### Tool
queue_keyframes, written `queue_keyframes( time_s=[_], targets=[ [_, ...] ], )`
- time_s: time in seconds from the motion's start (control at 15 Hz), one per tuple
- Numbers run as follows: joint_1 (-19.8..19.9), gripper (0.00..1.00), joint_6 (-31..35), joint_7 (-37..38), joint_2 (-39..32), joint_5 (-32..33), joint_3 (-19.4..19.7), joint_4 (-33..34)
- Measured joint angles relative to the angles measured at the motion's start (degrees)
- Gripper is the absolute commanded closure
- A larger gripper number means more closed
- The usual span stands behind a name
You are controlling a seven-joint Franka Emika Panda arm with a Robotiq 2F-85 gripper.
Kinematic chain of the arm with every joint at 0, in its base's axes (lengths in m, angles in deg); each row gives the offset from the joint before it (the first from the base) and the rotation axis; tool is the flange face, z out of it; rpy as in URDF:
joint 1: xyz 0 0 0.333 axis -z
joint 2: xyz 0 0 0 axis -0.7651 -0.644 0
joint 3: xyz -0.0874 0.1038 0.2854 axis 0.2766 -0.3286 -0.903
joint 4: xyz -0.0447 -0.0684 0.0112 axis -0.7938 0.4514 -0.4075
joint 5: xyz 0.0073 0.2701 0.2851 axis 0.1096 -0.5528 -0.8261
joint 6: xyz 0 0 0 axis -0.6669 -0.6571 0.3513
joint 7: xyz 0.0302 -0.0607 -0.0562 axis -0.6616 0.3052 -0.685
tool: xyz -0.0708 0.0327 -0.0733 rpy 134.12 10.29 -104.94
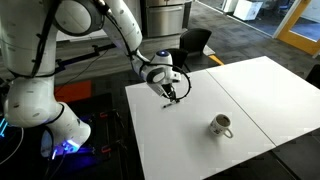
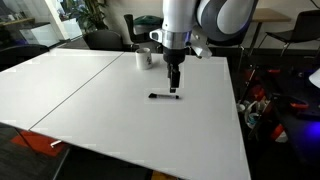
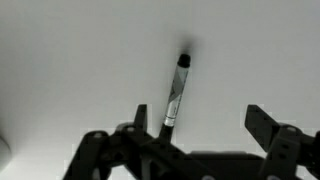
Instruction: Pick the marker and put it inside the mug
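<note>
In an exterior view the marker (image 1: 171,104) lies at 6 o'clock just under the claw (image 1: 172,93), in an exterior view the marker (image 2: 164,96) lies at 7 o'clock from the claw (image 2: 174,86), and the wrist view shows the claw (image 3: 197,125) wide open and empty, with the marker (image 3: 175,95) at 11 o'clock.

On the tabletop (image 2: 90,105): two items.
One marker (image 2: 164,96) just under the gripper (image 2: 174,86); one mug (image 2: 144,57) well apart from it.

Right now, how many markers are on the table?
1. The marker lies flat on the table just below the open gripper, apart from the mug. No other shows.
</note>
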Motion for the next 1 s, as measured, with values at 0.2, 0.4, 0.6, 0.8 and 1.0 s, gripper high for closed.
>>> queue_keyframes(
  time_s=[0.2,0.4,0.6,0.8,1.0],
  targets=[
    [0.0,0.00,0.5,0.1,-0.3,0.0,0.3,0.2],
    [0.1,0.00,0.7,0.2,-1.4,-1.1,0.5,1.6],
    [0.6,0.00,0.7,0.2,-3.3,-3.1,0.3,3.7],
    [0.9,0.00,0.7,0.2,-5.4,-4.1,0.2,5.8],
    [1.1,0.00,0.7,0.2,-7.6,-4.4,0.1,7.5]
  ],
)
